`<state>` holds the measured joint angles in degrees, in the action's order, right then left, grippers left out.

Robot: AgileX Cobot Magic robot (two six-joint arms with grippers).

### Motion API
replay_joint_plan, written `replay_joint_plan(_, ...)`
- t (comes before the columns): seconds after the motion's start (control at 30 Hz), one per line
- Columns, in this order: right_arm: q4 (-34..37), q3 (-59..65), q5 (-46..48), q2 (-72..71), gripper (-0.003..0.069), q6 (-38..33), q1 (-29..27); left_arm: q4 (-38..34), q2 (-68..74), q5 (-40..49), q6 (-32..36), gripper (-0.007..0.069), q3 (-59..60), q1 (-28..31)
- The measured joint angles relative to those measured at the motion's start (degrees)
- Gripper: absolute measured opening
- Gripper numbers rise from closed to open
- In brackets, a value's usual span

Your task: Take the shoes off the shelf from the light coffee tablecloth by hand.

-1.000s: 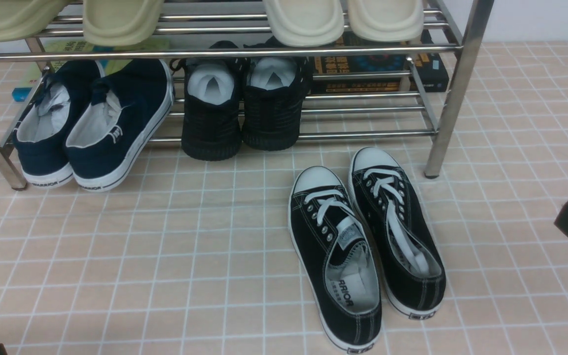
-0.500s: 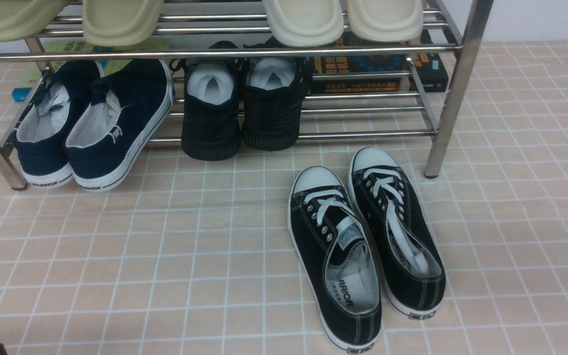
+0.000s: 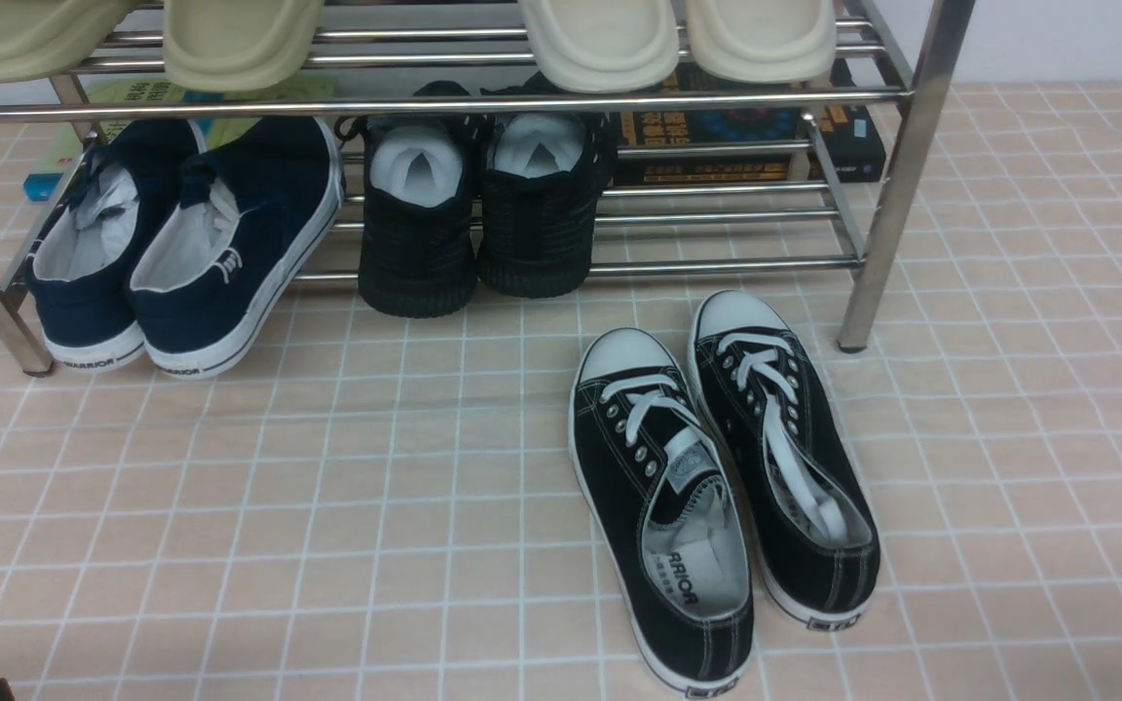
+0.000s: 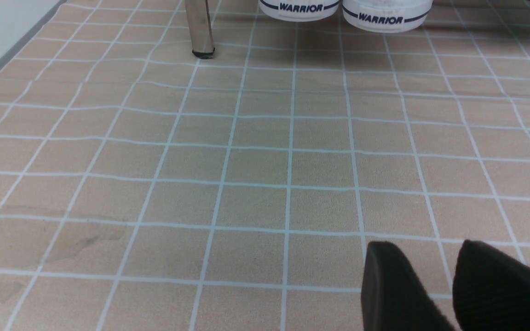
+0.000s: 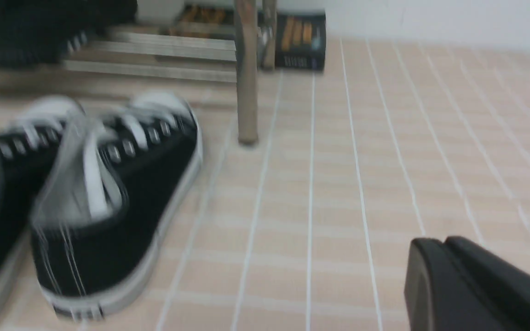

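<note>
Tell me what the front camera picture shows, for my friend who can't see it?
A pair of black canvas sneakers with white laces sits side by side on a beige grid-printed tablecloth, just before a shiny chrome shoe rack. The rack holds navy sneakers, black mesh shoes and cream slippers.

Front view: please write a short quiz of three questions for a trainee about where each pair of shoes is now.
1. True or false: the black canvas shoes lie on the lower tier of the shelf.
2. Which pair is nearest the shelf's left leg? A. the navy pair B. the black mesh pair C. the cream slippers
3. Fill in: the white toe caps of the black canvas shoes point toward the ___.

Key: 1. False, they lie on the tablecloth in front of the shelf. 2. A. 3. shelf.
</note>
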<state>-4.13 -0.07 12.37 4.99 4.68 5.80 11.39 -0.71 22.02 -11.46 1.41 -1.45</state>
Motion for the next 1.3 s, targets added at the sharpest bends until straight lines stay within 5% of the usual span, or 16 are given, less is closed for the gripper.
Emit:
replay_joint_plan(0.23,0.4,1.3,8.2,-5.0,0.0055,0.0,-1.8,0.0,0.0,0.0,0.0,0.0235,0.0,0.0)
replay_joint_plan(1.3,0.4,0.9,9.8,-5.6,0.0095,0.0,-2.1,0.0,0.0,0.0,0.0,0.0237,0.0,0.0)
